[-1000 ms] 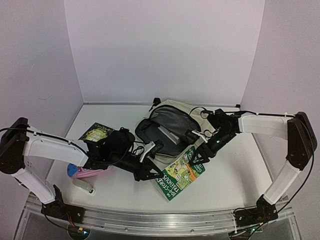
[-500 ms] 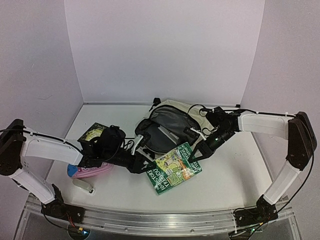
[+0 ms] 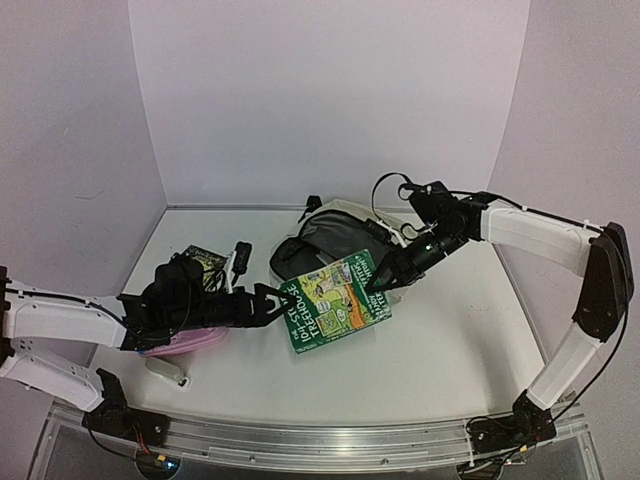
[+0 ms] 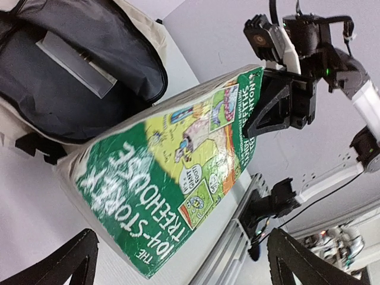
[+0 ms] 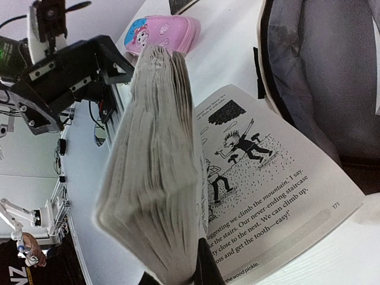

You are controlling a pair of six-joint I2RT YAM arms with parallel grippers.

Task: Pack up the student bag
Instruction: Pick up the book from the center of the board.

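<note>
A green-covered book [image 3: 335, 300] hangs tilted above the table, in front of the student bag [image 3: 305, 250]. The bag is cream with a grey lining and lies open. My right gripper [image 3: 383, 280] is shut on the book's right corner. In the right wrist view the thick page block [image 5: 160, 166] stands up from the gripper [image 5: 196, 274], and a printed page [image 5: 267, 178] hangs open toward the bag [image 5: 320, 71]. My left gripper [image 3: 268, 300] is open just left of the book and holds nothing. From the left wrist, the book's cover [image 4: 172, 178] lies ahead of the wide-spread left gripper [image 4: 178, 264].
A pink pencil case [image 3: 190, 343] lies under my left arm, and it also shows in the right wrist view [image 5: 163, 34]. A small dark booklet [image 3: 205, 258] sits at the back left. A small white object [image 3: 165, 370] lies near the front rail [image 3: 300, 442].
My left gripper opened, let go of the book and drew back to the left. The right gripper shut on the book's corner and raised it toward the bag.
</note>
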